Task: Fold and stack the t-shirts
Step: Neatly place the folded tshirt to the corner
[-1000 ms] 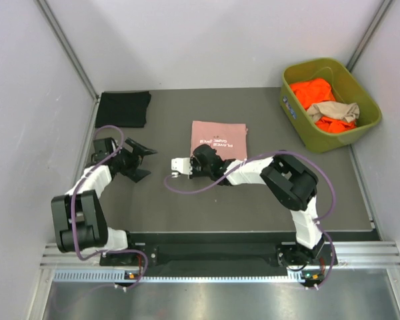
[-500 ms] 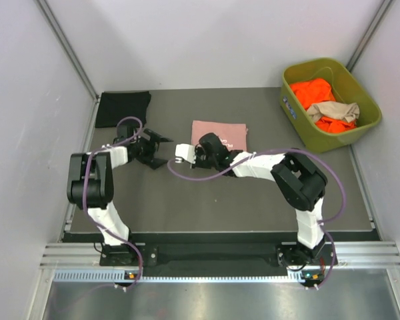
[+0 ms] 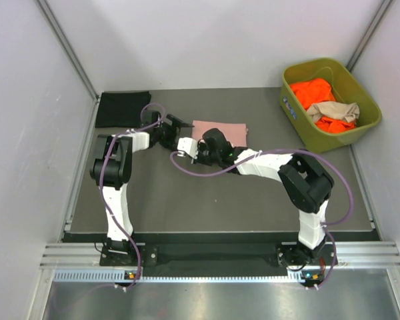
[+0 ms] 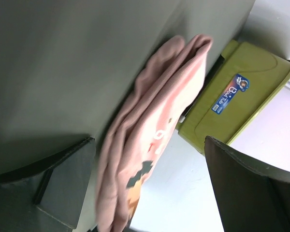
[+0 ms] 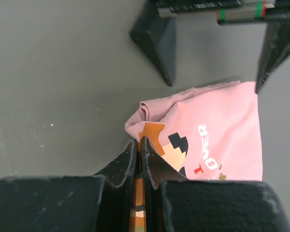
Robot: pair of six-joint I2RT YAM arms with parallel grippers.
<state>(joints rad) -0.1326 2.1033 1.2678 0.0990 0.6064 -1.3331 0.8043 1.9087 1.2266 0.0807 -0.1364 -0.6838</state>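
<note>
**Top, left-wrist and right-wrist views.** The dusty pink t-shirt (image 3: 221,130) lies folded on the dark table (image 3: 187,200), near the middle of its far half. Its printed face is up, with lettering legible in the right wrist view (image 5: 217,140). The right claw (image 3: 197,141) is closed on the left corner of this shirt. In the wrist view its fingertips (image 5: 140,145) meet on a bunched fold of pink cloth.

The left claw (image 3: 177,131) faces it from the left with jaws spread wide, gripping nothing. Its two dark fingers (image 5: 157,38) stand on either side of the shirt's far left edge. From the left wrist, the pink shirt (image 4: 150,140) appears between those fingers as a layered, rolled edge.

A folded black t-shirt (image 3: 122,109) rests in the far left corner of the table, well apart from both claws. The olive-green plastic bin (image 3: 290,107) at the far right holds bright orange t-shirts (image 3: 313,90), with a crumpled tan t-shirt (image 3: 333,110) on top. Its side wall bears a blue label (image 4: 230,93).
</note>
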